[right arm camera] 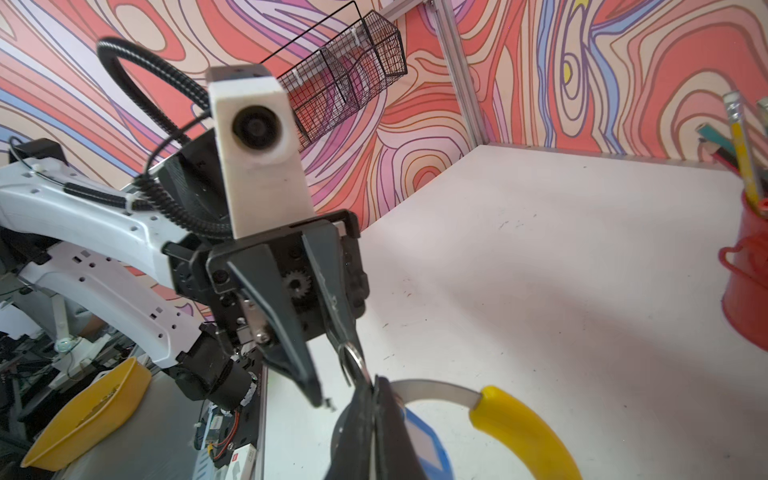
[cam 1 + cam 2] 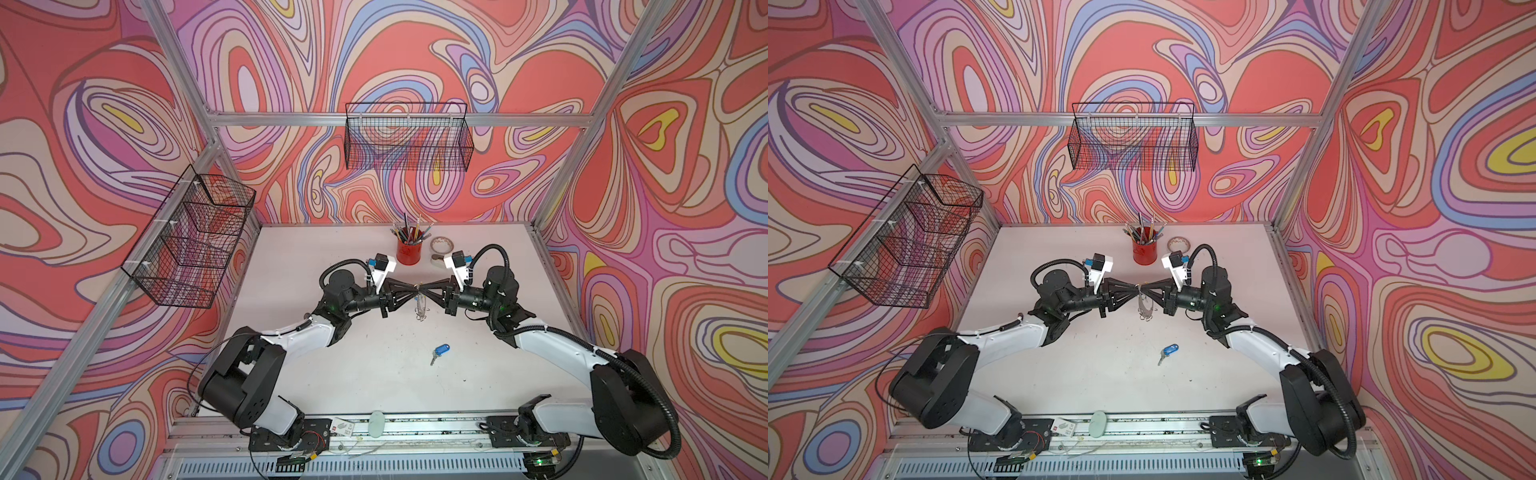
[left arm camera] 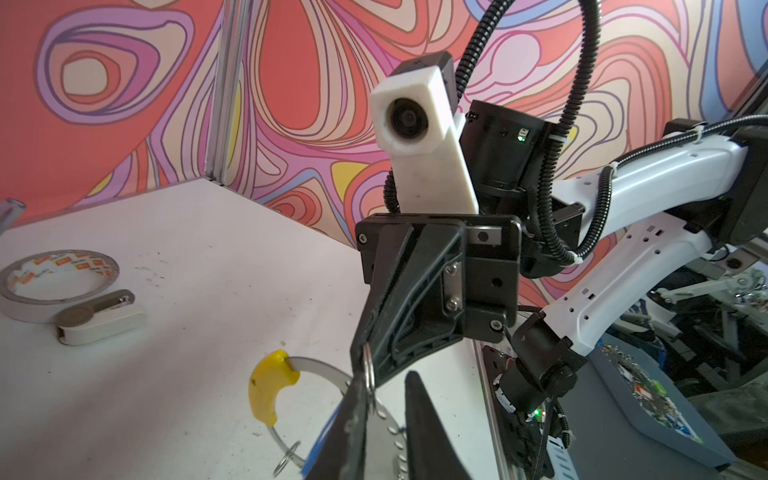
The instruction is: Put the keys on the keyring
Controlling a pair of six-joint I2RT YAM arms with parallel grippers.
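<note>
- Grippers meet tip to tip in both top views: left gripper against right gripper. The keyring, a large hoop of flat perforated silver metal with a yellow plastic segment, hangs just below the meeting tips. A loose key, small and silver with an oblong blue plastic tag, lies on the white table, well apart from both grippers on the arm-base side.
- Left wrist view: the left jaws stand slightly apart and grip nothing I can make out, though perforated band shows in their gap. The right jaws are pressed together on a small silver split ring.
- Right wrist view: the ring pokes out past the right tips towards the left gripper's far finger. A blue tag hangs beside the right fingers.
- Risk: what carries the hoop is unclear. If the left jaws widen before the ring is threaded, the hoop could drop. Thin wire pinched only at the tips may also twist free.
</note>
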